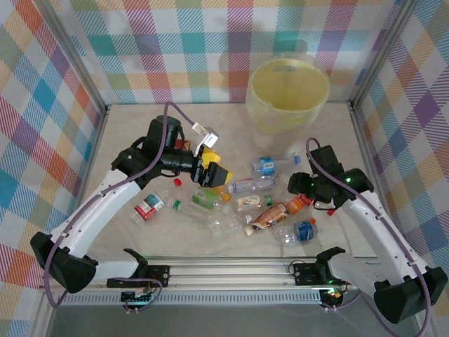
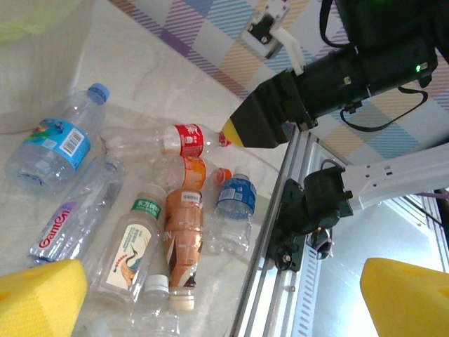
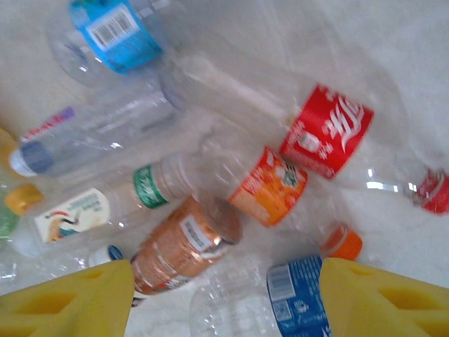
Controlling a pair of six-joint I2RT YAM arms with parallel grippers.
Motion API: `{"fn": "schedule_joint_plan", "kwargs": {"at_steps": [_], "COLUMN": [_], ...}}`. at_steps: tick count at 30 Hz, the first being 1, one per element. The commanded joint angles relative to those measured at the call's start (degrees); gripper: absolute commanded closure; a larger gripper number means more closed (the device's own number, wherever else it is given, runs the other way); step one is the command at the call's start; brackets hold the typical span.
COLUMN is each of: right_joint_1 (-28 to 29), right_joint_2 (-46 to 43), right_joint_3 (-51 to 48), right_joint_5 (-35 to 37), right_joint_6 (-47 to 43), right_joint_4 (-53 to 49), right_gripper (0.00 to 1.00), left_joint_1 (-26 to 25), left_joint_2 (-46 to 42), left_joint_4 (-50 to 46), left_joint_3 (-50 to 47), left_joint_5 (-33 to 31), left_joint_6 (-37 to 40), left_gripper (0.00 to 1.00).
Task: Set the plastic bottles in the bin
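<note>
The pale-yellow bin (image 1: 287, 91) stands at the back of the table. Several plastic bottles lie scattered in front of it: a blue-labelled one (image 1: 266, 166), a clear one (image 1: 251, 186), a green one (image 1: 205, 199), a red-labelled one (image 1: 149, 208), an orange-brown one (image 1: 269, 215) and a small blue one (image 1: 303, 231). My left gripper (image 1: 214, 168) hovers over the pile, its yellow fingers (image 2: 35, 295) wide open around nothing. My right gripper (image 3: 224, 302) is part open, well above the small blue bottle (image 3: 295, 291) and the orange-brown bottle (image 3: 184, 246).
A metal rail (image 1: 231, 267) runs along the near edge of the table, and checked walls close in the sides and back. My right gripper's black body (image 2: 337, 77) hangs well above the red-labelled bottle (image 2: 186, 139). The bin's wall (image 2: 35, 63) is at the upper left.
</note>
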Motion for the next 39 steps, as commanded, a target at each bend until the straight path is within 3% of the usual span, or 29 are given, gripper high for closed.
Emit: {"fn": "schedule_joint_plan", "kwargs": {"at_steps": [1,7,10,13,22,26,39], "right_joint_1": [0.4,0.4,0.4,0.4,0.4,0.4,0.6], "right_joint_2": [-2.5,-2.7,-2.8,-2.7,-5.3,-7.1,-8.5], "right_joint_3": [-3.5,-8.3,-10.0,-11.4,-21.8,-26.2,-33.2], "right_joint_5": [3.6,5.7,6.5,6.9,0.1,-1.5,-4.2], "right_joint_6": [7.8,17.1,21.0,24.2,35.3,39.4,44.7], "right_joint_4": [-4.1,-7.0,-7.4,-7.9,-0.7,2.4,13.2], "right_gripper": [0.28,0.23,0.14,0.11,0.17,0.13,0.14], "left_joint_1": [-0.5,-0.8,-0.8,-0.9,-1.0,-1.0,-1.0], "left_joint_2": [-1.9,-2.0,-2.1,-2.4,-3.8,-3.6,-3.3], "left_joint_4": [-1.4,-2.0,-2.4,-3.0,-3.2,-3.8,-3.9], "left_joint_3": [0.0,0.8,0.7,0.9,0.8,0.9,0.5], "left_joint_5": [-0.4,-0.7,-2.2,-2.2,-3.0,-2.8,-3.2], "left_joint_6": [1.6,1.0,0.6,0.3,0.4,0.6,0.8], "left_gripper": [0.00,0.00,0.00,0.00,0.00,0.00,0.00]}}
